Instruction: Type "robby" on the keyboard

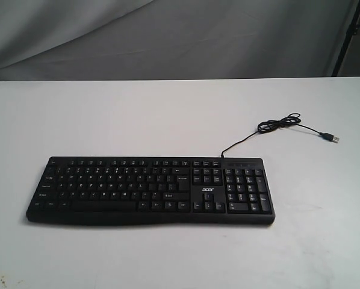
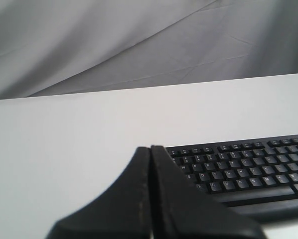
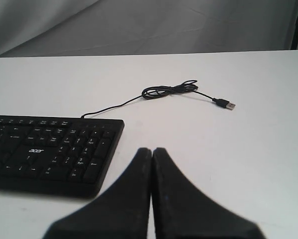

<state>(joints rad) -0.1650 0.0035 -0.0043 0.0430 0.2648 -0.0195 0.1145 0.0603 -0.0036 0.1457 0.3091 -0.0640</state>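
Observation:
The wide black keyboard lies flat on the white table, number pad and white "acer" logo at its right end. Neither arm shows in the exterior view. In the left wrist view my left gripper is shut with nothing in it, its black fingers pressed together in front of the keyboard's left end. In the right wrist view my right gripper is also shut and empty, off the number-pad end of the keyboard.
The thin black USB cable runs from the keyboard's back right, coils, and ends in a plug on the table. A grey cloth backdrop hangs behind the far edge. A dark stand leg is at the far right.

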